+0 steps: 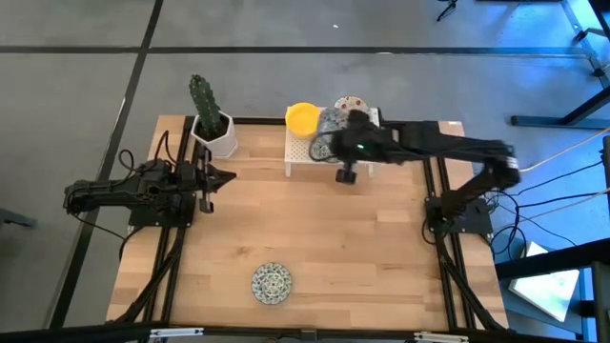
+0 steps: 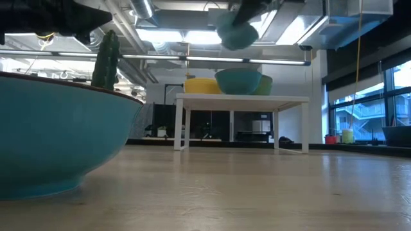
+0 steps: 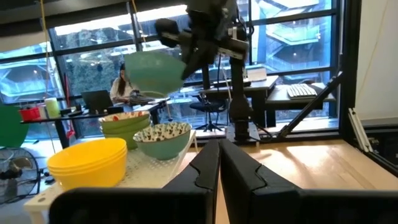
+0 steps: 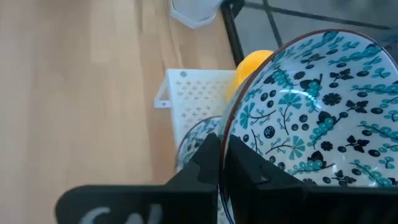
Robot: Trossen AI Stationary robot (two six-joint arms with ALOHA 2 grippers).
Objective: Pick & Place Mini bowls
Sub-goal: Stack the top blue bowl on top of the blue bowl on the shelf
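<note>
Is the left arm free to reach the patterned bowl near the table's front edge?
Probably yes: the left hand is shut and holding nothing, and bare table lies between it and the patterned bowl.

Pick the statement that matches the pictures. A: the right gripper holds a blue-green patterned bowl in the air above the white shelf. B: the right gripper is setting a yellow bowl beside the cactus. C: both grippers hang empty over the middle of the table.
A: the right gripper is shut on the rim of a patterned bowl, lifted above the white shelf, while the left gripper waits shut and empty near the cactus pot.
</note>
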